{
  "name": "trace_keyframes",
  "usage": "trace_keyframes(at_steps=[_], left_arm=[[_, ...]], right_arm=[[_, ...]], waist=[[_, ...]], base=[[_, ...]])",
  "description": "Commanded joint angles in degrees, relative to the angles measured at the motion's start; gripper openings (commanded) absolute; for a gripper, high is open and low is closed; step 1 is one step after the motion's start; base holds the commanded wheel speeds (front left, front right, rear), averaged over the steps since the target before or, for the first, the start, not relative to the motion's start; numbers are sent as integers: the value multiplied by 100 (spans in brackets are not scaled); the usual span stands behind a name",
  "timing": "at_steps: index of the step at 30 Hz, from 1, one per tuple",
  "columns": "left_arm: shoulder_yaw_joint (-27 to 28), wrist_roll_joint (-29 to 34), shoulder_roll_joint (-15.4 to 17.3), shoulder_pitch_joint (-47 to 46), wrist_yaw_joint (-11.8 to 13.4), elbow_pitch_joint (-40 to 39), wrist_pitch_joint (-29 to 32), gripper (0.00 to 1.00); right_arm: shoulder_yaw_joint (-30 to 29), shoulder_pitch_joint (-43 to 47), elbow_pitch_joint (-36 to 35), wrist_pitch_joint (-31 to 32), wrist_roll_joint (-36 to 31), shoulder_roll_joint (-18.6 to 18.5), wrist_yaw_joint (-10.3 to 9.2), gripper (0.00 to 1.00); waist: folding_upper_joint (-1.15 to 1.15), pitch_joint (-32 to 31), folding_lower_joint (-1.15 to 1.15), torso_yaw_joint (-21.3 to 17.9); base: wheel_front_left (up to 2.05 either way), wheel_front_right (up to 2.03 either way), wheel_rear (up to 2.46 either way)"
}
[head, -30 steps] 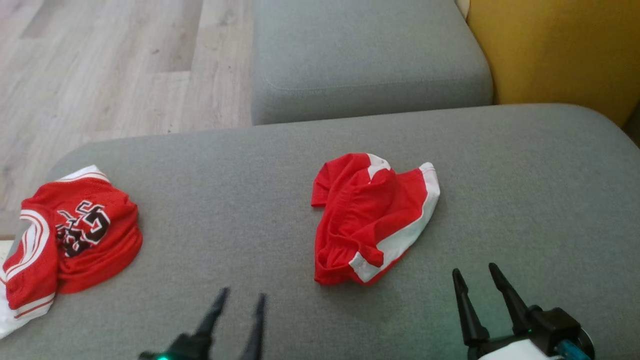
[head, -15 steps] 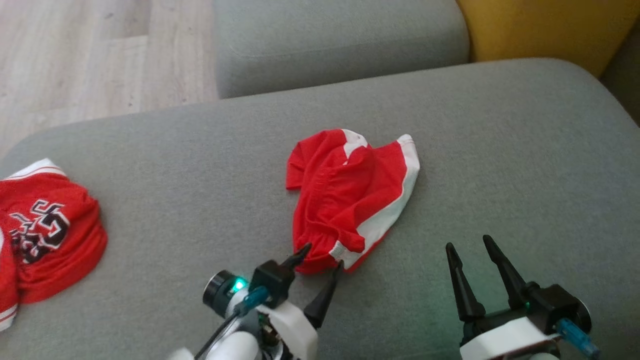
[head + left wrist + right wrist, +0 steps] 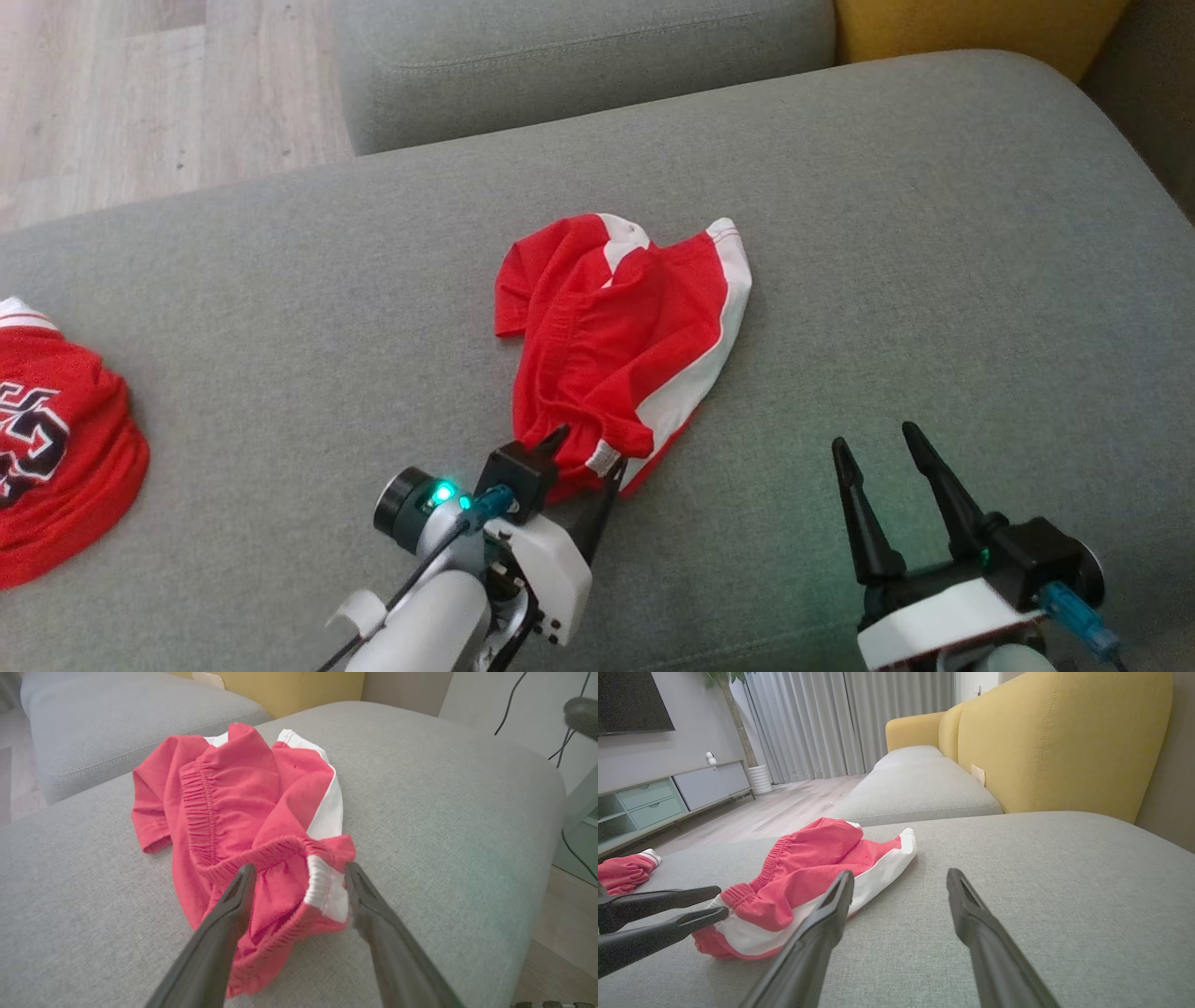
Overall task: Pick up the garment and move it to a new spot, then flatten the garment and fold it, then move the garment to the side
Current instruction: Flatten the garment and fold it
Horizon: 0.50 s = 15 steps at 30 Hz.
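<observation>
The garment is a pair of red shorts with white side stripes, lying crumpled in the middle of the grey sofa cushion. My left gripper is open at the garment's near end, one finger on each side of the bunched elastic waistband. In the left wrist view the left gripper straddles that fold without pinching it. My right gripper stands open to the garment's right over bare cushion. The right wrist view has the right gripper empty, the garment to its left and the left gripper beyond.
A second red jersey with dark lettering lies at the cushion's left edge. Another grey cushion sits behind, with a yellow backrest at the top right. Wood floor lies beyond the cushion's far left. Bare cushion stretches to the right.
The camera has tilted and turned, shifting the whole scene. My left gripper came up from the bottom edge to the garment's near end. The right gripper has kept its place and stayed open.
</observation>
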Motion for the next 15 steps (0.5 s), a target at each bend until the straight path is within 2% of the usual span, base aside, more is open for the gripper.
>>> trace_keyframes(at_steps=[1,4,5,6,8,9,13,15], left_arm=[[127,11,-13,-302,23,-92,-1,100],[93,-23,-7,-350,-25,23,131,98],[83,-36,-2,-362,-42,53,173,86],[77,-56,1,-369,-63,77,211,69],[63,-70,15,-393,-90,80,214,15],[63,-74,21,-405,-91,67,187,0],[45,-99,49,-455,-135,-16,141,0],[9,-129,62,-512,-242,-117,121,0]], right_arm=[[125,-278,-179,-36,-14,-39,-4,100],[145,-326,-166,-36,5,-28,-4,100],[145,-341,-164,-36,11,-24,-4,100],[138,-356,-166,-36,16,-18,-4,100],[129,-375,-168,-36,18,-8,-4,100],[127,-381,-169,-36,19,-3,-4,100],[109,-382,-146,-36,15,9,-4,100],[102,-392,-137,-36,8,18,-4,100]], waist=[[0,12,0,-24],[0,41,0,-77],[0,50,0,-92],[0,58,0,-107],[0,72,0,-132],[0,76,0,-146],[0,57,0,-210],[0,36,0,-266]], base=[[0,0,0],[0,0,0],[0,0,0],[0,0,0],[0,0,0],[0,0,0],[0,0,0],[0,0,0]])
